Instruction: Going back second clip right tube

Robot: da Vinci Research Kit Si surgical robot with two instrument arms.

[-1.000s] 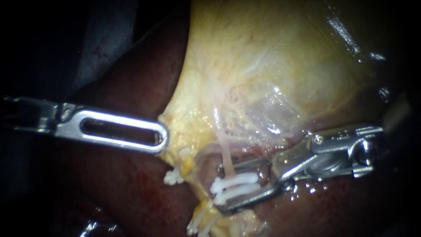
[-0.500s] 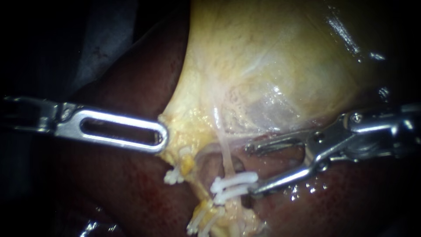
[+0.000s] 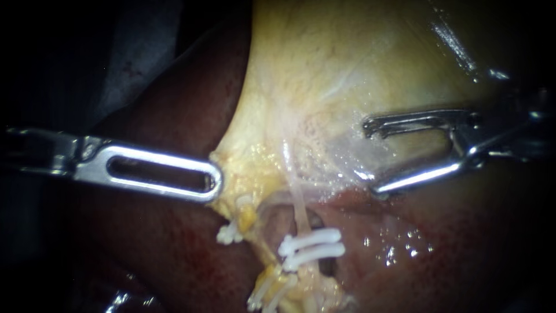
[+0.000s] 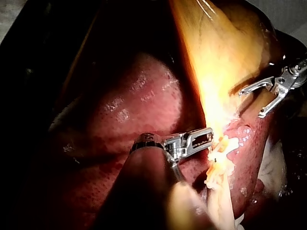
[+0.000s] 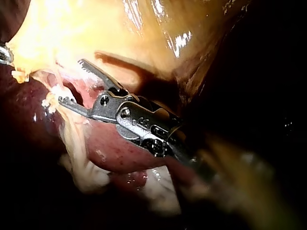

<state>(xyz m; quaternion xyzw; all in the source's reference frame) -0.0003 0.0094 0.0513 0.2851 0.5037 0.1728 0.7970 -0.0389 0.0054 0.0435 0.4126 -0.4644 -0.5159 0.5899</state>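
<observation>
Lower centre, clips (image 3: 311, 248): two white ones, side by side across the right tube (image 3: 299, 204).
Right instrument (image 3: 370, 157): jaws wide, empty, up-right of the clips, well apart.
Left instrument (image 3: 215, 184): jaws gripping the gallbladder (image 3: 347, 69) edge.

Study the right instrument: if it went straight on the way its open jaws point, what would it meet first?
Most likely the gallbladder, at its pale lower wall: the right instrument points there, above the two clips on the right tube. Depth is unclear.
</observation>
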